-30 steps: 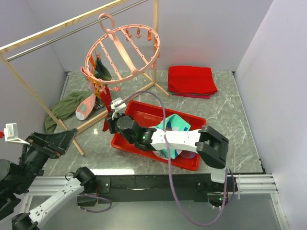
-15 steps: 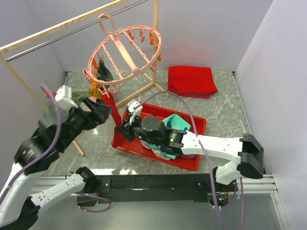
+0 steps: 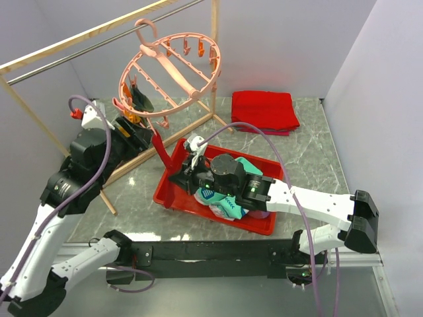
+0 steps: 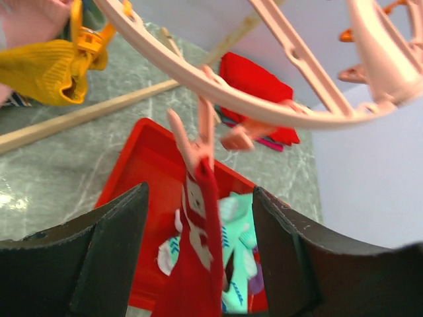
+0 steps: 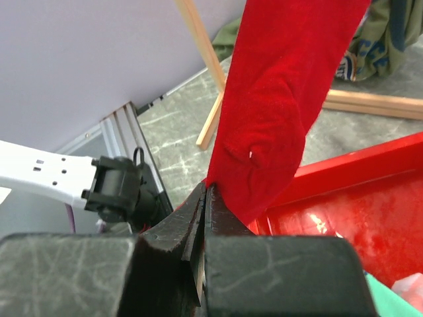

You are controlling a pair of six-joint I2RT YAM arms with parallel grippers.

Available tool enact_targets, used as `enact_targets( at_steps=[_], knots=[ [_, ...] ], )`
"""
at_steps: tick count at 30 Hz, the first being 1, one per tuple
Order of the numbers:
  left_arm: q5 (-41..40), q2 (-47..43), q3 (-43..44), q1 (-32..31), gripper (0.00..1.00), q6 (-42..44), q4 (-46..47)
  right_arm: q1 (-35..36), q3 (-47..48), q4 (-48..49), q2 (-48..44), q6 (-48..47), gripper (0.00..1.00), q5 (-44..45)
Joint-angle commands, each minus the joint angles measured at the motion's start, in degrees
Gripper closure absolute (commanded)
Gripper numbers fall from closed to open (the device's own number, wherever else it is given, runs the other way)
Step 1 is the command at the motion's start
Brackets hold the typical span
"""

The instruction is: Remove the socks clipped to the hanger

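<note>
The hanger (image 3: 168, 66) hangs by its hook from the rack (image 3: 215, 16) in the upper left of the top view. It is tilted, so its ring faces the camera. A red sock (image 3: 159, 150) hangs from a pink clip (image 4: 192, 142) on the lower rim of the ring, a little left of the centre of the frame. It is above the left end of the red tray (image 3: 173, 195).

In the left wrist view, the left claw (image 4: 199, 190) comes up under the ring with its jaws apart. The red sock and its clip stand between the two fingers (image 4: 106, 257). There is a gap on each side, so neither finger touches the sock.

The right claw (image 5: 206, 195) reaches from the lower right over the tray to the bottom end of this sock. Its jaws are pressed together, and the lower edge of the red fabric is pinched in the seam between them. Above the claw the sock rises to the upper right of that frame.

At least three more socks are clipped on the left side of the ring. One is a dark green sock (image 3: 140, 99). Below it is a yellow sock (image 4: 49, 69), held by an orange clip (image 4: 86, 33). Other clips along the upper rim hang empty.

A heap of loose socks (image 3: 228, 198), mostly teal and white, lies in the tray under the right arm. The tray rests on the marble tabletop (image 3: 310, 152). A folded red cloth (image 3: 264, 111) lies well apart from it, at the far edge in the upper right of the frame.
</note>
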Motion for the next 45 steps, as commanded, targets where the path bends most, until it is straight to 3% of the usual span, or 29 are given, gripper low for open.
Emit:
enact_targets(
  at_steps=[1,6,19,22,30,35,37,39,43,44,45],
  knots=[
    [6.5,2.7,1.9,4.7,0.31,3.5,3.9,-0.2,-0.4,0.3,-2.7,0.5,1.00,-2.0],
    [12.4,5.6,2.4,9.6,0.32,4.8,5.7,-0.4,-0.6,0.8,-2.9,0.8,1.00,-2.1],
    [15.2,8.9,0.9,11.0,0.35,6.9,9.6,-0.4,0.1,0.5,-2.5,1.5,1.00,-2.8],
    [13.8,7.9,-1.4,11.1,0.42,7.5,11.6,-0.4,-0.5,0.9,-3.1,2.1,1.00,-2.8],
    [12.8,7.4,-0.4,11.1,0.82,9.7,11.8,-0.4,-3.1,1.9,-4.6,3.1,1.00,-0.7],
    [13.2,7.7,0.1,11.1,0.95,9.9,11.8,-0.7,-5.5,2.8,-5.7,4.3,1.00,-0.1],
    [13.3,7.8,0.4,11.1,0.95,9.8,11.7,-1.1,-6.6,2.4,-6.4,5.0,1.00,0.1],
    [13.6,8.1,1.2,11.1,0.85,9.9,11.1,-1.6,-7.5,1.9,-7.2,5.7,1.00,1.4],
    [15.6,7.5,1.3,11.1,0.57,9.7,11.2,-3.6,-9.4,-1.7,-9.9,8.4,1.00,4.6],
    [15.9,6.9,1.2,11.1,0.46,9.6,11.2,-4.8,-10.5,-2.4,-10.5,9.2,1.00,5.9],
    [16.5,6.5,1.2,11.1,0.41,9.5,11.1,-5.7,-10.8,-3.3,-11.8,10.6,1.00,6.6]
  ],
)
